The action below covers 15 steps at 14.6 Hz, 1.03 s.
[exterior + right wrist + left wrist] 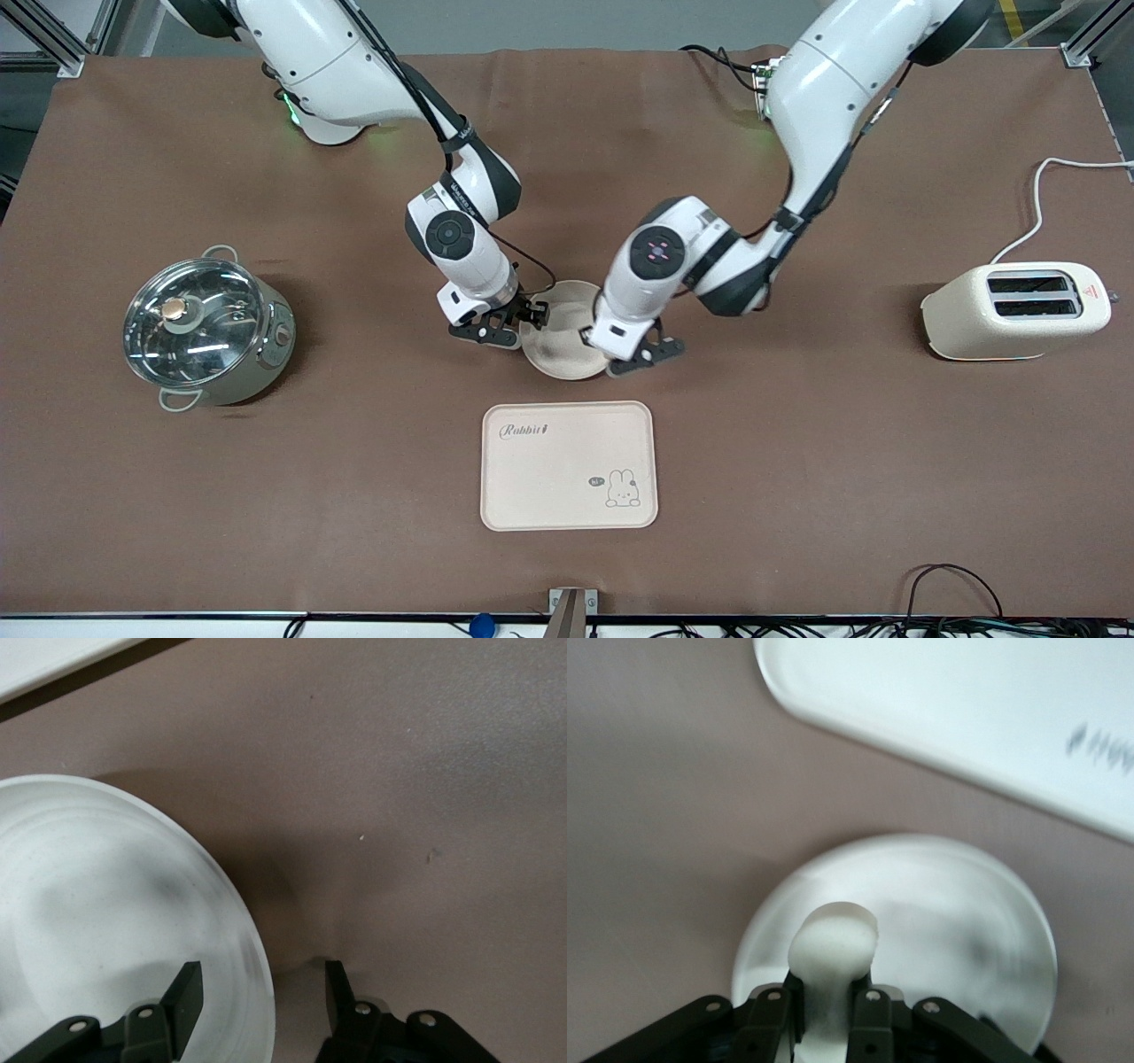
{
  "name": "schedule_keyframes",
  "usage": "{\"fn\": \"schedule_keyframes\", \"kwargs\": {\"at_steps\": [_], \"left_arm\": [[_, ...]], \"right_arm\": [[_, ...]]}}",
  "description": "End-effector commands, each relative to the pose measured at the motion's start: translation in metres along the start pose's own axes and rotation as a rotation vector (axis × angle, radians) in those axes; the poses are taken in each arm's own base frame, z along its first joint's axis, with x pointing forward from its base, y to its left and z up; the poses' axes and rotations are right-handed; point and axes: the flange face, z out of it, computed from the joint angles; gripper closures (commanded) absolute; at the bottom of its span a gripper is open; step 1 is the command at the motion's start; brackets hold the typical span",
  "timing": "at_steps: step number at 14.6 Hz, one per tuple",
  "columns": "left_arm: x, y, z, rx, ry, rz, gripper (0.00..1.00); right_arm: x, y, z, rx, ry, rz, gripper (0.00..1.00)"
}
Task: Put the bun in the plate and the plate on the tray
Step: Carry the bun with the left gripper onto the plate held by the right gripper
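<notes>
A: Left wrist view reveals it: the left end effector (pixel 830 1014) pinches the bun (pixel 833 948) over the plate (pixel 966 930).
B: Right end effector (pixel 261 997) spread, straddling the plate's rim; the tray (pixel 569 465) sits nearer the camera.

We see two glossy white arms with black joint bands. The right arm's wrist carries a dark round cap, the left arm's a cap with pink marks. Black cables run along both. Black fingers (pixel 868 1014) show silver screws; green light glows at the bases.
</notes>
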Motion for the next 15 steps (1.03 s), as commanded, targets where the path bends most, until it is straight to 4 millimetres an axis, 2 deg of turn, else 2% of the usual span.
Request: {"fn": "schedule_keyframes", "kwargs": {"at_steps": [1, 2, 3, 4, 5, 6, 9, 10, 11, 12, 13, 14, 15], "left_arm": [[-0.005, 0.005, 0.018, 0.012, -0.003, -0.016, 0.67], [-0.006, 0.003, 0.023, 0.017, -0.008, -0.018, 0.63], [-0.008, 0.004, 0.025, 0.019, -0.011, -0.016, 0.51], [-0.009, 0.004, 0.025, 0.020, -0.010, -0.013, 0.27], [-0.008, 0.006, 0.020, 0.014, -0.003, -0.023, 0.00], [-0.002, 0.005, 0.012, 0.005, 0.005, -0.037, 0.00], [0.025, 0.017, -0.047, -0.032, 0.060, -0.052, 0.00], [0.045, 0.014, -0.075, -0.028, 0.080, -0.066, 0.00], [0.067, 0.003, -0.094, -0.009, 0.091, -0.054, 0.00], [0.093, -0.016, -0.124, 0.009, 0.121, -0.005, 0.00], [0.111, -0.030, -0.146, 0.009, 0.148, 0.028, 0.00], [0.138, -0.055, -0.175, 0.011, 0.175, 0.026, 0.00], [0.155, -0.078, -0.198, 0.030, 0.182, 0.027, 0.00]], "right_arm": [[0.000, -0.002, 0.002, 0.005, 0.011, 0.009, 0.36], [0.000, -0.003, 0.003, 0.004, 0.009, 0.008, 0.36], [0.000, -0.002, 0.003, 0.004, 0.012, 0.008, 0.38], [0.000, -0.003, 0.003, 0.008, 0.014, 0.007, 0.41], [0.001, -0.003, 0.004, 0.014, 0.021, 0.009, 0.49], [0.001, -0.004, 0.003, 0.021, 0.025, 0.008, 0.99], [0.004, -0.001, 0.003, 0.021, 0.026, 0.015, 1.00], [0.005, -0.001, 0.001, 0.024, 0.028, 0.018, 1.00], [0.009, -0.002, -0.006, 0.033, 0.035, 0.023, 1.00], [0.013, -0.009, -0.029, 0.059, 0.052, 0.034, 1.00], [0.022, -0.015, -0.051, 0.090, 0.075, 0.061, 1.00], [0.038, -0.021, -0.070, 0.126, 0.098, 0.113, 1.00], [0.052, -0.028, -0.086, 0.152, 0.117, 0.138, 1.00]]}}
